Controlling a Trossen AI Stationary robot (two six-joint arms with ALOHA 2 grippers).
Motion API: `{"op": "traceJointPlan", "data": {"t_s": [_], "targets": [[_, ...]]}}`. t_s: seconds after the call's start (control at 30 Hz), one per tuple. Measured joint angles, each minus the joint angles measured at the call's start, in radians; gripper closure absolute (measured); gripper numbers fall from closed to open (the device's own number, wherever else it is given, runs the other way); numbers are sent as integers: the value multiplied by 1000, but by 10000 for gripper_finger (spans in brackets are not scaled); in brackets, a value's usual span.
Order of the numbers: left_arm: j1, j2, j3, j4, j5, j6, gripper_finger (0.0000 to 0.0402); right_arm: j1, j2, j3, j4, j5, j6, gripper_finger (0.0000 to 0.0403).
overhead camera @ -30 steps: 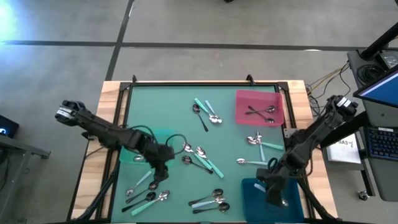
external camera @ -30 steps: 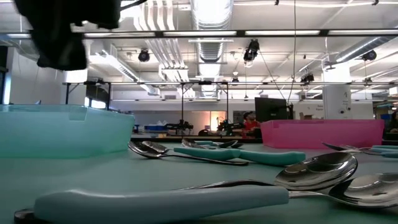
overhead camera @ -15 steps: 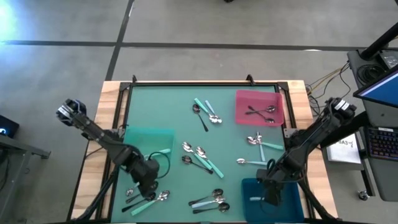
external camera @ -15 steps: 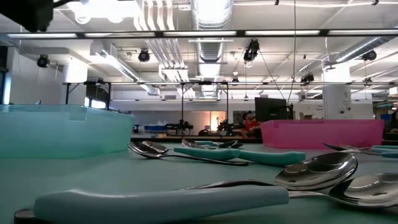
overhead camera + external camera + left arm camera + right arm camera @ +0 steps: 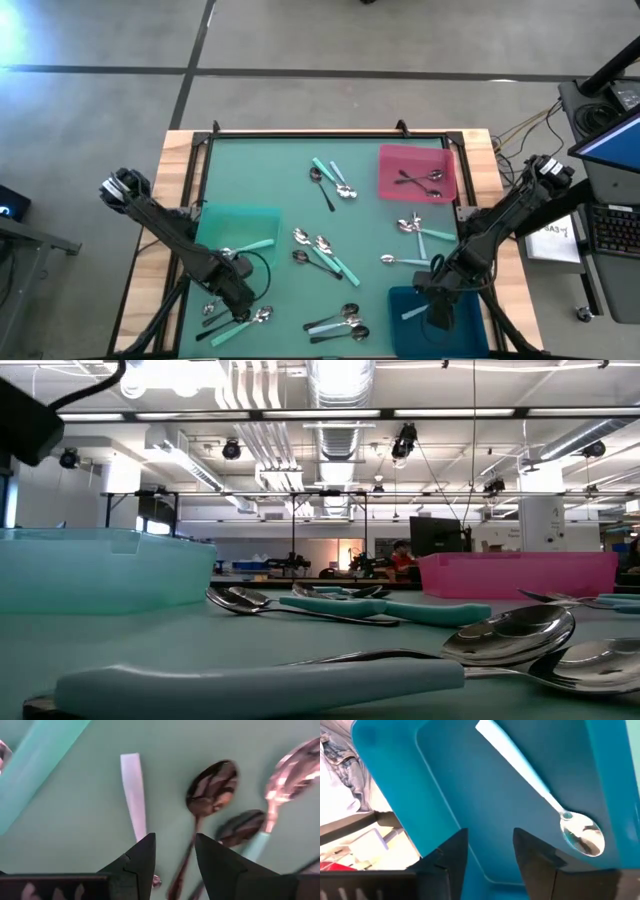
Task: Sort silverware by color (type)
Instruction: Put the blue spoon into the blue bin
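Spoons lie scattered on the green table mat [image 5: 290, 190]. My left gripper [image 5: 240, 300] stands open over the near-left cluster. In its wrist view a pale blue handle [image 5: 134, 795] and a dark spoon [image 5: 211, 788] lie flat on the mat just ahead of my left gripper [image 5: 173, 851]; nothing is between the fingers. My right gripper [image 5: 436, 310] stands open over the blue tray [image 5: 470, 325] at the near right. A pale-blue-handled spoon [image 5: 535, 785] lies flat on that tray's floor, ahead of my right gripper [image 5: 490, 845] and apart from it.
A teal tray [image 5: 215, 225] at the left holds a teal-handled spoon [image 5: 248, 246]. A pink tray [image 5: 390, 160] at the far right holds dark spoons [image 5: 418, 181]. More spoons lie at the far middle [image 5: 330, 180], centre [image 5: 320, 252], right [image 5: 415, 232] and near edge [image 5: 340, 322].
My left gripper has gone from the teal tray toward the table's near edge and now stands over the near-left spoons. Under my right gripper a pale-blue-handled spoon has come to lie in the blue tray; the gripper itself has hardly moved.
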Motion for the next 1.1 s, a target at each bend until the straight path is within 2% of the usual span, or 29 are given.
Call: {"op": "traceJointPlan", "data": {"t_s": [0.4, 0.83, 0.93, 1.1], "targets": [[-25, 107, -13, -73, 21, 11, 279, 0, 1, 0, 0, 54, -11, 261], [-30, 109, -118, 49, 54, -74, 294, 0, 2, 0, 1, 95, -6, 263], [-30, 107, -120, 57, 54, -77, 315, 0, 2, 0, 2, 95, -6, 264], [-30, 93, -100, 61, 54, -79, 380, 0, 2, 0, 4, 98, -8, 264]]}}
